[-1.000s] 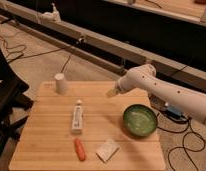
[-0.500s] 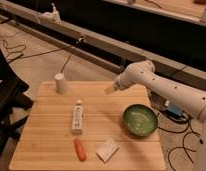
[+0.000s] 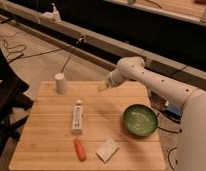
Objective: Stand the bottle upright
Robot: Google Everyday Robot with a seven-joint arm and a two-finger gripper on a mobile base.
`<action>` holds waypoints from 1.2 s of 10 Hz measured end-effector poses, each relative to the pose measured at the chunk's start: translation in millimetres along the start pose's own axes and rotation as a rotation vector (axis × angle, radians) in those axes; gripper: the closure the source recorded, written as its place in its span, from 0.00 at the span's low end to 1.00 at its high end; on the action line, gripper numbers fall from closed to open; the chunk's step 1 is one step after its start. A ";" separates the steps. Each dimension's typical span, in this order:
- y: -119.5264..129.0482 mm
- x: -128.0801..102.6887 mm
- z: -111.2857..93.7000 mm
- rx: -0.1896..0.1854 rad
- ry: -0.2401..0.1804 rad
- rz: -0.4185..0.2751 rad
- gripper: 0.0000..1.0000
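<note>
The bottle [image 3: 77, 116] lies on its side on the wooden table [image 3: 51, 145], left of centre, with its narrow white cap pointing toward the far edge. My gripper [image 3: 103, 88] hangs open over the table's far middle, up and to the right of the bottle's cap and apart from it. There is nothing between its fingers. The white arm [image 3: 146, 75] reaches in from the right.
A white paper cup [image 3: 60, 83] stands at the far left corner. A green bowl [image 3: 140, 120] sits at the right. An orange carrot-like piece [image 3: 80, 149] and a flat white block [image 3: 107, 150] lie near the front edge. Cables run across the floor behind the table.
The gripper has moved a little to the left along the far side of the table, closer to the bottle. The objects on the table have not moved.
</note>
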 end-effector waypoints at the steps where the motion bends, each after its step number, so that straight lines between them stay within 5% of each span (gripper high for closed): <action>1: 11.8 -2.3 3.7 -0.033 0.006 0.015 0.38; 5: 50.7 -14.4 24.0 -0.099 0.023 0.032 0.38; 12: 48.8 -14.3 23.0 -0.098 0.020 0.036 0.38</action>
